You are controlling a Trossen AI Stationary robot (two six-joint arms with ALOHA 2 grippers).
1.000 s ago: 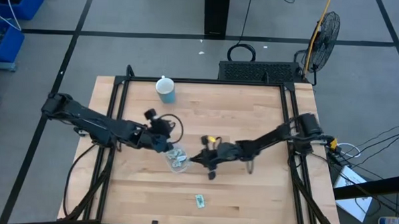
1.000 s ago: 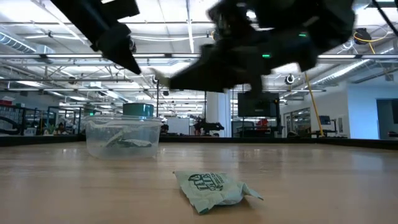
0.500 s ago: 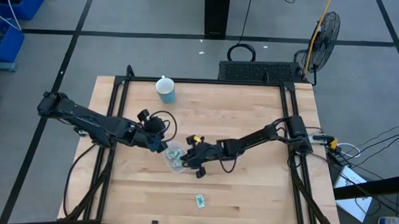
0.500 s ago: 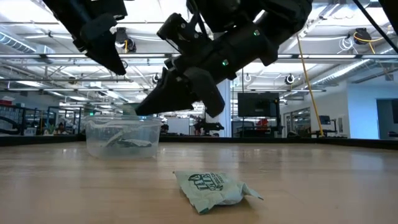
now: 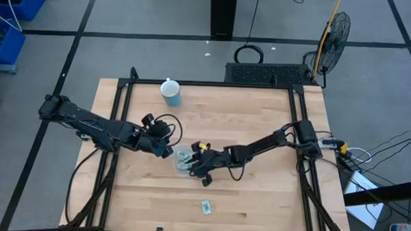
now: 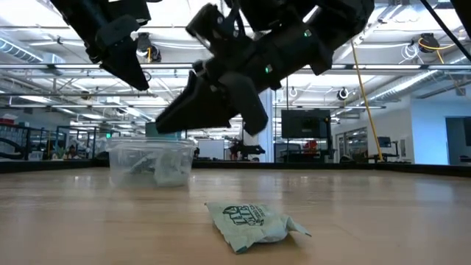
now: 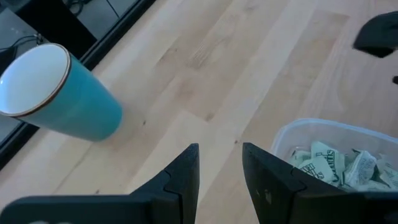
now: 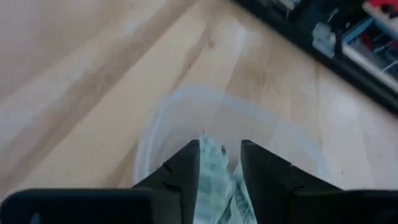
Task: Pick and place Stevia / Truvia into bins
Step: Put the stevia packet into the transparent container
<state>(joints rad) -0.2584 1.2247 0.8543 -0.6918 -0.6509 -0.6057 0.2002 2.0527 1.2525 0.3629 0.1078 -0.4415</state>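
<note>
The clear bin (image 5: 182,160) stands on the table's middle and holds several pale green and white sachets (image 7: 323,163). One sachet (image 6: 173,169) stands on edge inside the bin, against its wall. My right gripper (image 5: 192,164) hovers over the bin's right side, slanting down toward the left. Its fingers are a little apart, and a sachet (image 8: 217,180) shows through the gap, down in the bin (image 8: 186,118). My left gripper (image 5: 166,150) is open and empty just left of the bin (image 7: 329,155). One more sachet (image 5: 206,207) lies flat near the table's front edge.
A light blue cup (image 5: 170,92) with a white inside stands at the far left of the table, and also shows in the left wrist view (image 7: 62,93). The loose sachet (image 6: 250,221) lies on bare wood in front of the bin.
My right gripper has gone toward the table's left and come over the bin with a sachet at its tips. That sachet now stands inside the bin, below the fingertips. The bin has shifted slightly. My left gripper has drawn back a little toward the left.
</note>
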